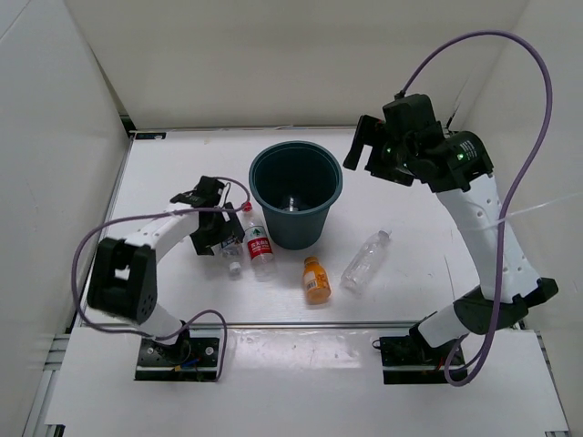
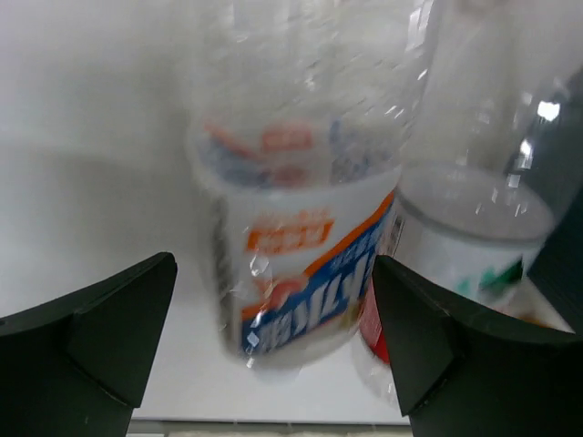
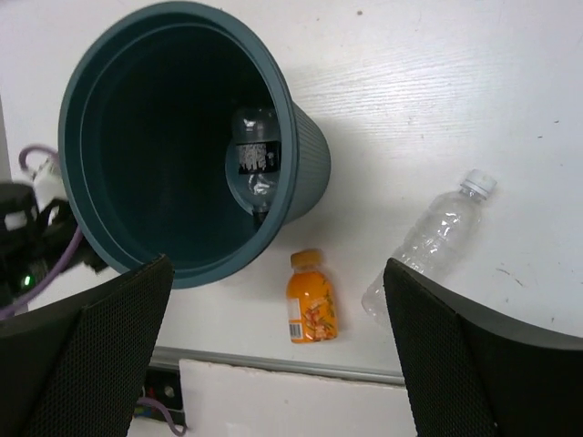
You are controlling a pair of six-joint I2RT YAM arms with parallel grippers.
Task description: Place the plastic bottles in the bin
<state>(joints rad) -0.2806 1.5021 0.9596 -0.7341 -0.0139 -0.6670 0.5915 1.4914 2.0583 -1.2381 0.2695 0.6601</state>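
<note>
Straddling the blue-white bottle (image 2: 301,228), the left gripper (image 2: 273,264) sat wide open low on the bench (image 1: 437,282), just left of the bin (image 1: 301,232), with the red-label bottle (image 1: 258,244) alongside. The right gripper (image 3: 278,262) hung wide open and empty to the right of the bin, where the dark-label bottle (image 3: 252,164) lay inside. The orange bottle (image 1: 316,279) and the plain bottle (image 1: 366,260) lay on the bench, nearer the arms.

No print can be read. The blue-white label bottle (image 2: 301,273) carries blurred orange and blue lettering. The red-label bottle (image 1: 259,247), dark-label bottle (image 3: 254,160) and orange bottle (image 3: 311,308) show marks too small to tell.
</note>
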